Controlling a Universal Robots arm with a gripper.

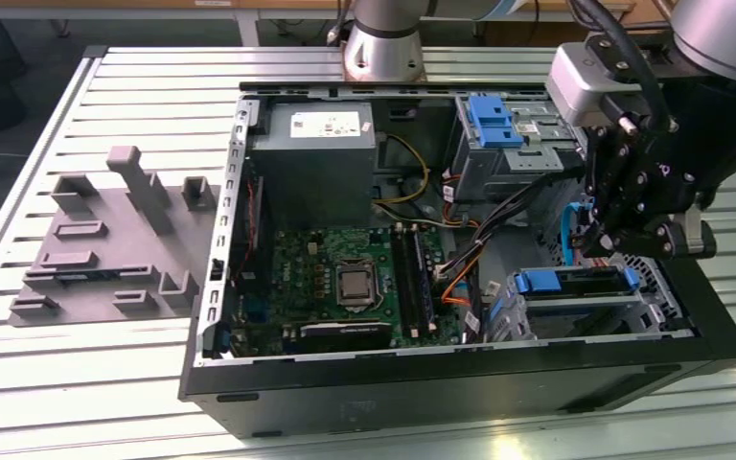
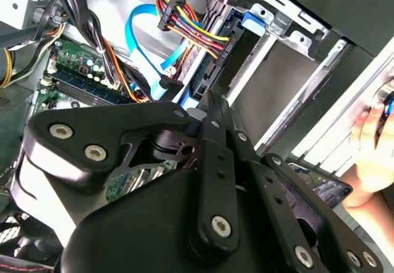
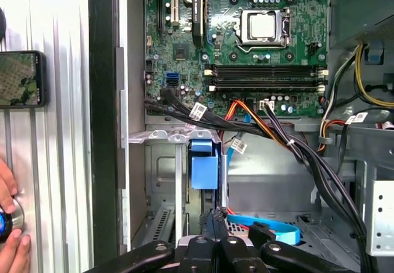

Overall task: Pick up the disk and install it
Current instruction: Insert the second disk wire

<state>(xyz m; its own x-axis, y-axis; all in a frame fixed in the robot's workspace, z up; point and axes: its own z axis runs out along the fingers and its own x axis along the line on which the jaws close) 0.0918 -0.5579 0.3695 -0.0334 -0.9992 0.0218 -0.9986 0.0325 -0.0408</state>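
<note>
The disk (image 1: 574, 282) sits in the metal drive cage (image 1: 540, 321) at the front right corner of the open computer case, as the exterior view shows it. Mostly its blue rail end (image 3: 204, 165) and a dark edge (image 2: 212, 69) show. My gripper (image 1: 605, 251) hangs just above that cage. Its thin black fingertips (image 2: 210, 103) are pressed together with nothing between them. They point at the disk's blue end, with the gripper (image 3: 217, 219) close beside it. I cannot tell whether they touch it.
Power and data cables (image 3: 277, 131) cross the case next to the cage, over the motherboard (image 1: 342, 278). A second blue bracket (image 1: 490, 120) sits in the upper cage. A grey fixture plate (image 1: 106, 240) lies at the exterior view's left. A hand (image 3: 9, 224) and a phone (image 3: 21, 79) rest outside the case.
</note>
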